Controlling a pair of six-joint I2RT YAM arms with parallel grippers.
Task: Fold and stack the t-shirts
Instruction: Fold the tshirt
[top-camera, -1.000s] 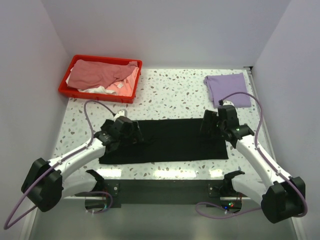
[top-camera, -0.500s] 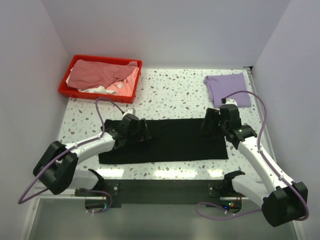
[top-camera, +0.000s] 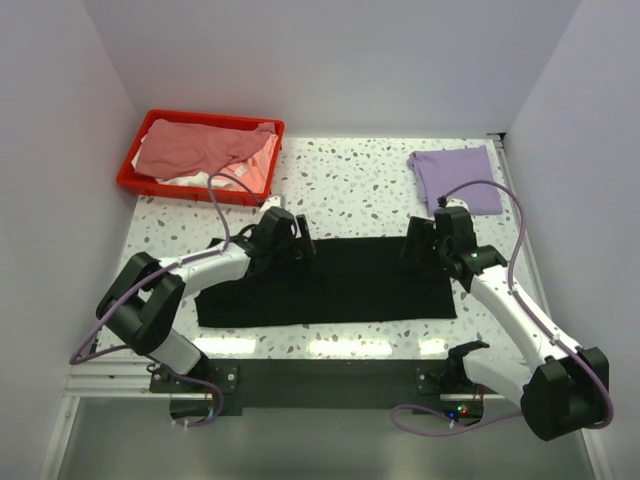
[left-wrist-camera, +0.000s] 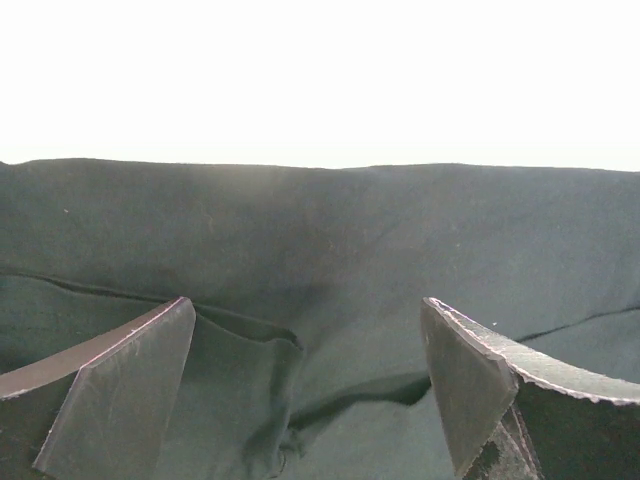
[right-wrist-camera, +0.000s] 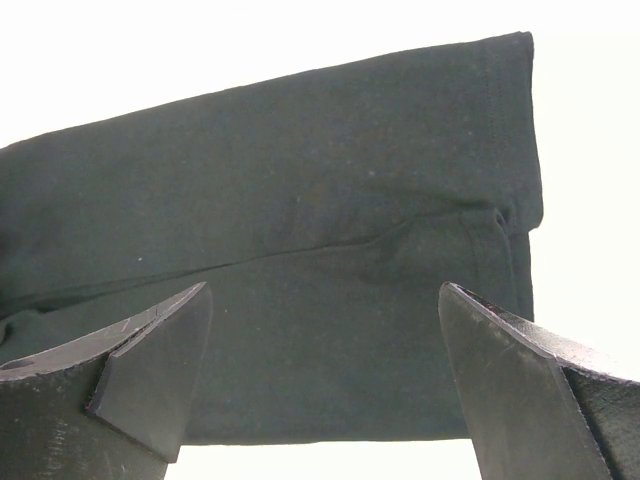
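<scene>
The black t-shirt (top-camera: 340, 285) lies on the table folded into a long strip. My left gripper (top-camera: 300, 243) is open, hovering over the strip's far left edge; the left wrist view shows black cloth (left-wrist-camera: 320, 260) with a fold between the jaws. My right gripper (top-camera: 418, 243) is open over the strip's far right corner; the right wrist view shows the shirt's end (right-wrist-camera: 330, 250) between the jaws. A folded light purple t-shirt (top-camera: 456, 177) lies at the back right. Dusty pink and white shirts (top-camera: 200, 150) are piled in the red bin.
A red plastic bin (top-camera: 190, 188) stands at the table's back left corner. White walls close in the left, back and right sides. The speckled tabletop (top-camera: 350, 190) lies between bin and purple shirt.
My left gripper has moved right and away from me, from the strip's left end to its far edge. My right gripper has stayed almost still.
</scene>
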